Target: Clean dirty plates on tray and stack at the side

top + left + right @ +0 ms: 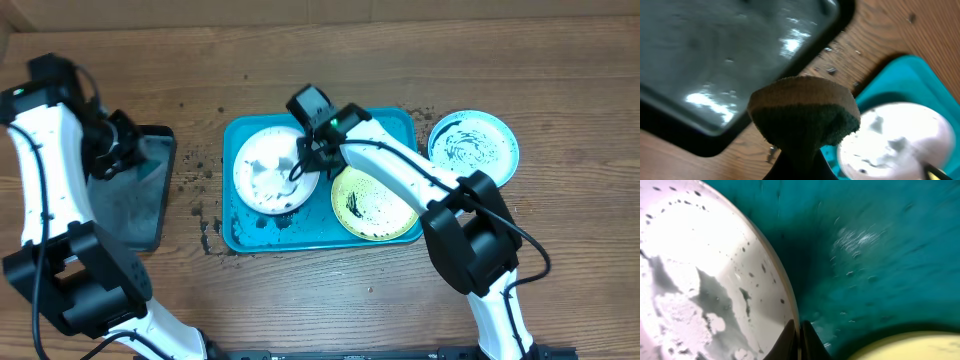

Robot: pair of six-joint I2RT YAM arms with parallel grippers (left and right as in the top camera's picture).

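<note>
Wooden counter (300, 300) spreads under both arms, with dark crumbs (200, 172) scattered on it. Nearest the robot, the teal tray (396, 128) lies flat at the middle of the counter, its floor speckled with bits. On the tray's right half sits the yellow-green plate (375, 205), smeared with dark marks. Just beyond it and to the left, the white plate (262, 172) is held up just over the tray's left half, dotted with dark specks. The right gripper (800, 330) is pinched closed on this plate's right rim, one finger on either side of the edge. Off the tray, farther right, the light blue plate (473, 148) lies on the bare counter, streaked with dark smears. At the far left, the left gripper (122, 150) hovers over a black tray (130, 205), clamped tight on a brown-and-green sponge (805, 115).
</note>
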